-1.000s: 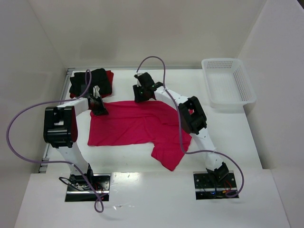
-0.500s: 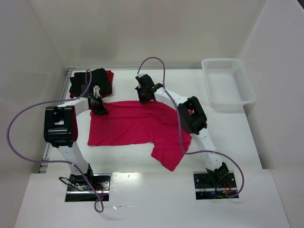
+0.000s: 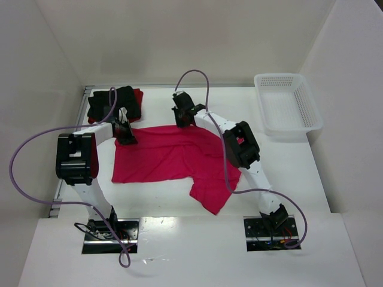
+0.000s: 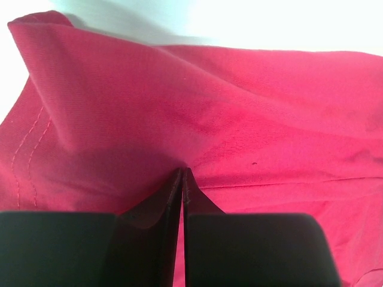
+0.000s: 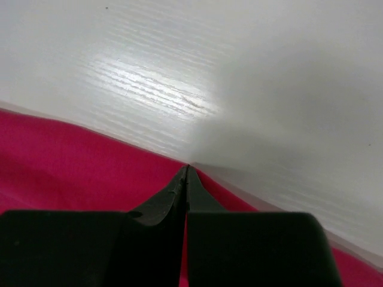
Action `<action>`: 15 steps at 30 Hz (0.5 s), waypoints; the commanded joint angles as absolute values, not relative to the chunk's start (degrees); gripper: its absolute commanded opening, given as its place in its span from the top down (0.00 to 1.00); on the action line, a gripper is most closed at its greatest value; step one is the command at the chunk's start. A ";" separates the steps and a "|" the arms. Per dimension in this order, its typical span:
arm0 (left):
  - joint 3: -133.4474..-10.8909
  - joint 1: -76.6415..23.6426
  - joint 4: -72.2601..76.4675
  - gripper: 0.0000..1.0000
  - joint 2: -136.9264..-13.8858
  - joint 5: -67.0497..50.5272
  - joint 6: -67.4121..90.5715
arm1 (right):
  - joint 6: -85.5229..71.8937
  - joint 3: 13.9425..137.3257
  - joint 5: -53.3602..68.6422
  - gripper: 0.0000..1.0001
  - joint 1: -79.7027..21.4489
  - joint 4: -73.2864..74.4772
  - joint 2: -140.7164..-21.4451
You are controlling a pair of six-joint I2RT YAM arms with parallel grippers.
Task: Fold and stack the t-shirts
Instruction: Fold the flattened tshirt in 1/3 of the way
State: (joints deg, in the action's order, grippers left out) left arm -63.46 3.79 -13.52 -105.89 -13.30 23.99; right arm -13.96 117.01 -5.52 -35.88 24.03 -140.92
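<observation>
Cloth lies on the near side of both pairs of jaws: the crimson-pink t-shirt [image 3: 173, 156] is spread flat in the middle of the table [image 3: 287, 173], its long axis running left to right, with one flap trailing toward the near right, and both grippers sit on its far edge. The left gripper [image 4: 182, 173] is clenched on a pinch of the fabric at the far left corner; its wrist view shows the cloth puckering up into the closed tips. The right gripper [image 5: 187, 168] is also closed, right at the hem near the middle of the far edge, with bare table just beyond the tips; it appears to hold only a thin bite of the edge. The left arm reaches straight forward along the left side, wrist pitched down. The right arm stretches diagonally over the shirt's right part to reach the far edge. The black t-shirt [image 3: 116, 100] and the darker red t-shirt [image 3: 139, 95] lie folded together at the far left, just beyond the left gripper; the basket [image 3: 315, 113] stands well apart at the far right. Judging from this, the coming move is to draw the far edge toward the bases, folding across the short axis, and the two grips should travel level and together, since the right one's shallow hold could slip
</observation>
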 commanded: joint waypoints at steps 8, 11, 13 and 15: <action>-64.42 2.55 -14.33 0.91 -108.72 -13.27 22.32 | -16.87 125.77 -7.30 0.87 -30.67 27.95 -144.94; -64.42 2.55 -14.33 0.91 -108.72 -13.80 21.80 | -16.87 124.55 -6.77 0.75 -30.06 28.65 -140.48; -64.95 2.55 -14.85 0.91 -108.72 -13.80 21.80 | -14.77 121.49 -6.77 0.69 -29.54 28.65 -137.30; -64.95 2.55 -14.85 0.90 -108.19 -13.80 21.80 | -13.54 118.84 -8.08 0.58 -29.53 28.65 -132.29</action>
State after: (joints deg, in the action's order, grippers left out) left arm -64.36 3.20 -13.54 -106.67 -13.61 23.75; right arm -15.35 120.68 -6.85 -29.06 27.31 -141.91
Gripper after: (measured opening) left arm 0.099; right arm 0.395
